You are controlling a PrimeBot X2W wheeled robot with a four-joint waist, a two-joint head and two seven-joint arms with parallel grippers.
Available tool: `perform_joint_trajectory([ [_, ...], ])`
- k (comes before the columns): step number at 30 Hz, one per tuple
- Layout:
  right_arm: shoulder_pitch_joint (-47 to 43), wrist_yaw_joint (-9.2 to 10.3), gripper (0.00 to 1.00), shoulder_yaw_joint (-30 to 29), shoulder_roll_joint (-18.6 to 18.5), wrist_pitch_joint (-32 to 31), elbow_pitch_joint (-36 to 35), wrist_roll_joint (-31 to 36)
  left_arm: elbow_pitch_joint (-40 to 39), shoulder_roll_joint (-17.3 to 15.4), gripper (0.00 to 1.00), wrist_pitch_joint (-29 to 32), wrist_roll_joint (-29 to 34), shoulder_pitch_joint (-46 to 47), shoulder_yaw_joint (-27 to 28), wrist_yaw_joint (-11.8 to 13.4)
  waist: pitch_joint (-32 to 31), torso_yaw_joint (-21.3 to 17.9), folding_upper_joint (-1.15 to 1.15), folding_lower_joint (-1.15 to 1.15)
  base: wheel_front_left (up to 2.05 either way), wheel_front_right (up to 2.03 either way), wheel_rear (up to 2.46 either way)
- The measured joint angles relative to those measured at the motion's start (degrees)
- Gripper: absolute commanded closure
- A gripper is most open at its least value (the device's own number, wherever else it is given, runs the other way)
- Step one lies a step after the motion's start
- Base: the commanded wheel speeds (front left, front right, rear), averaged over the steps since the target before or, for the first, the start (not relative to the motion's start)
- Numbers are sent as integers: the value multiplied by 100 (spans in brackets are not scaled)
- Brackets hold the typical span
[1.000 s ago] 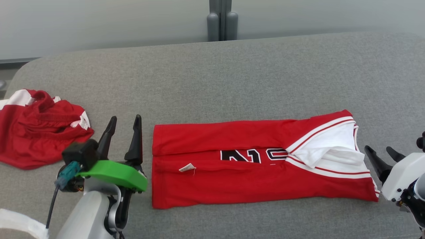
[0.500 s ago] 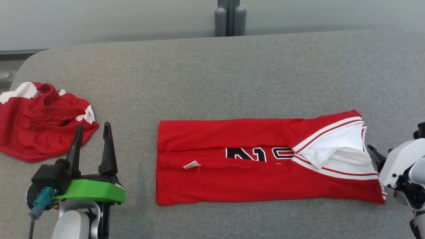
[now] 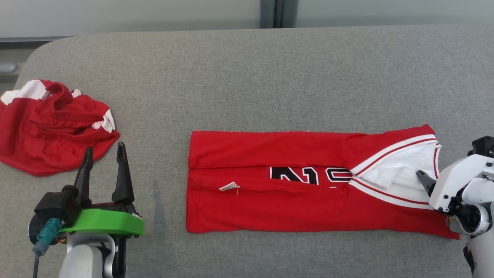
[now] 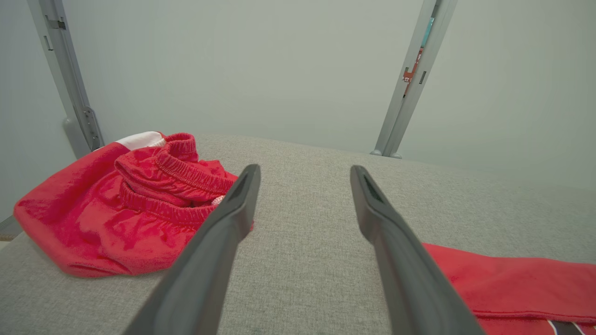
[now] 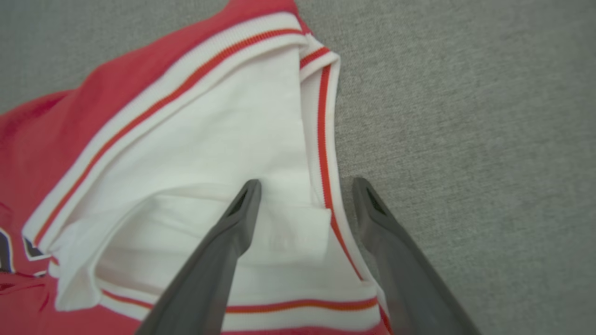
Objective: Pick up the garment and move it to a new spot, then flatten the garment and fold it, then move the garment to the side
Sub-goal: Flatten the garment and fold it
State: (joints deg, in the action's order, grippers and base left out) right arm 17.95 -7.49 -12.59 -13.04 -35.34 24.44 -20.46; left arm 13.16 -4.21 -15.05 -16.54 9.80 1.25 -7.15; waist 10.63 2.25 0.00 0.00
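The garment [image 3: 289,193], a red jersey with black numerals and white trim, lies folded into a long strip on the grey cushion. My right gripper [image 5: 305,184] is open above its white right end [image 5: 200,153]. One finger [image 5: 223,242] is over the white fabric and the other [image 5: 391,242] over the bare cushion beside the striped edge. In the head view one dark fingertip [image 3: 422,179] shows at that end. My left gripper [image 3: 105,147] stands open and empty well left of the garment's left edge [image 4: 512,284], fingers [image 4: 223,232] pointing away over the cushion.
A second crumpled red garment [image 3: 50,127] with an elastic waistband [image 4: 181,172] lies at the far left, just beyond my left fingertips. The grey cushion [image 3: 247,77] has a rounded back-left corner. A pale wall with metal posts [image 4: 405,93] runs behind it.
The head camera has shifted. My left arm drew back and to the left, away from the garment's left edge. My right gripper moved in over the garment's white end. Both stayed open.
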Motion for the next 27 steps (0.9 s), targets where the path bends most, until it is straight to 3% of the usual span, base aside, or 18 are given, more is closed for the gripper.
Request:
perform_joint_trajectory([
  [5, 237, 0, 0, 11, 44, -326, 346, 98, 49, 21, 0, 0, 5, 32, -44, -15, 49, 39, 0, 0, 0, 0, 0],
  [6, 261, 0, 15, 29, 45, -427, 380, 100, 52, 23, 0, 0, 5, 35, -66, -16, 52, 46, 0, 0, 0, 0, 0],
  [7, 286, 0, 53, 27, 49, -511, 412, 100, 53, 25, 0, 0, 5, 39, -107, -16, 52, 54, 0, 0, 0, 0, 0],
  [8, 299, 0, 100, 26, 42, -545, 413, 101, 55, 30, 0, 0, 5, 42, -133, -16, 50, 61, 0, 0, 0, 0, 0],
  [17, 241, -7, 100, -560, -157, -52, 198, 402, 73, -15, 0, 0, -46, 35, -155, -18, -68, 5, 0, 0, 0, 0, 0],
  [27, -94, -5, 100, -1543, -512, -68, -560, 893, 36, -19, 0, 0, -48, -58, -165, -18, -251, -143, 0, 0, 0, 0, 0],
])
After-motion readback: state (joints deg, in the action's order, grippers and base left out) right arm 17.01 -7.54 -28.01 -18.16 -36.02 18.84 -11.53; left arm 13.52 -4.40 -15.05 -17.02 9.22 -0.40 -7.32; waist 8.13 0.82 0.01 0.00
